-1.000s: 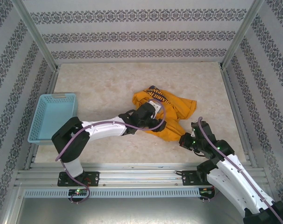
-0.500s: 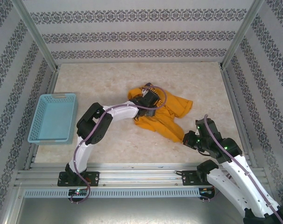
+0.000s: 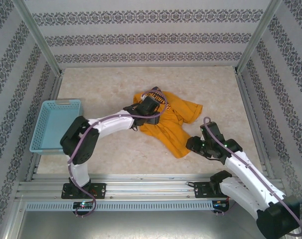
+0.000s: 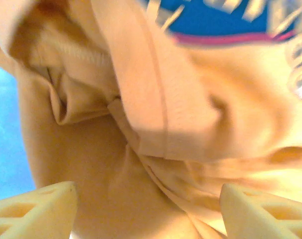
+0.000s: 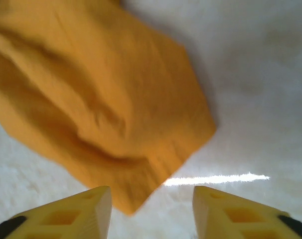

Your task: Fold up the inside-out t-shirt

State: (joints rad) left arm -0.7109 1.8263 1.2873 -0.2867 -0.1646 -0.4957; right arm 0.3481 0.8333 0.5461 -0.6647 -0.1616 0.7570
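Your right end effector (image 5: pixel 151 191) just opened up, dropping the shirt (image 3: pixel 171 124) corner on the desk (image 3: pixel 101 84). The left end effector (image 4: pixel 146 189) is apart too. It's still a crumpled heap, folding barely started.

Mustard orange-yellow cotton t-shirt (image 4: pixel 191 129) bunched, hemmed fold running across middle. Blue emblem (image 4: pixel 226 17) with cream lettering at far edge. Left gripper (image 4: pixel 146 199) fingers (image 4: pixel 36 209) spread wide, cloth between.
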